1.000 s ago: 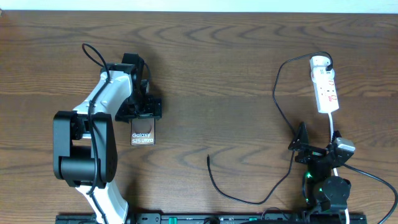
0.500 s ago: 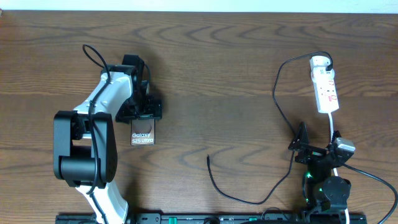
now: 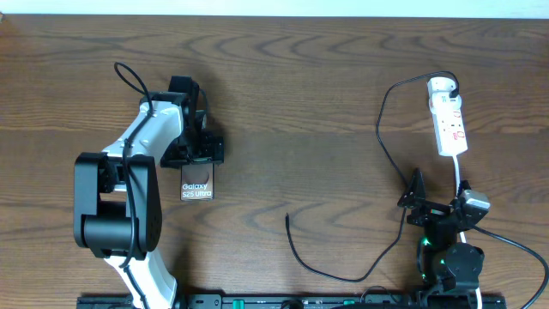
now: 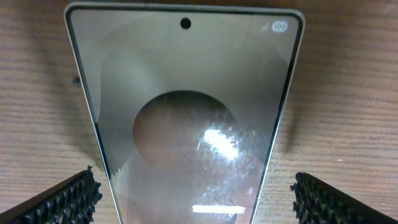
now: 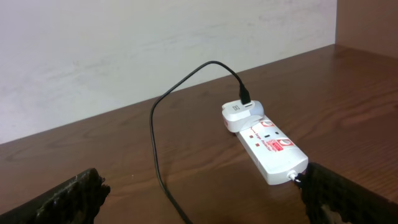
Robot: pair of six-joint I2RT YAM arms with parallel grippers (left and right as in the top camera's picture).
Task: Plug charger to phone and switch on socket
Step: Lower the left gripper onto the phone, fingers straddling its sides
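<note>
The phone [image 3: 196, 184] lies flat on the wooden table, dark, with white "Galaxy S25 Ultra" lettering. My left gripper [image 3: 196, 158] is open above its far end. In the left wrist view its fingers [image 4: 196, 190] straddle the glossy phone [image 4: 186, 93] with a gap on each side. The black charger cable [image 3: 383, 112] runs from the socket [image 3: 449, 120] in a long loop to its free tip [image 3: 286, 218] at the table's middle front. My right gripper [image 3: 418, 202] is open and empty beside the cable. The right wrist view shows the cable [image 5: 155, 143] and the socket [image 5: 267, 146] ahead.
A white adapter [image 3: 441, 86] is plugged into the socket's far end, and it also shows in the right wrist view [image 5: 239, 115]. The socket's white cord [image 3: 461, 176] runs toward my right arm's base. A pale wall stands behind the table's far edge.
</note>
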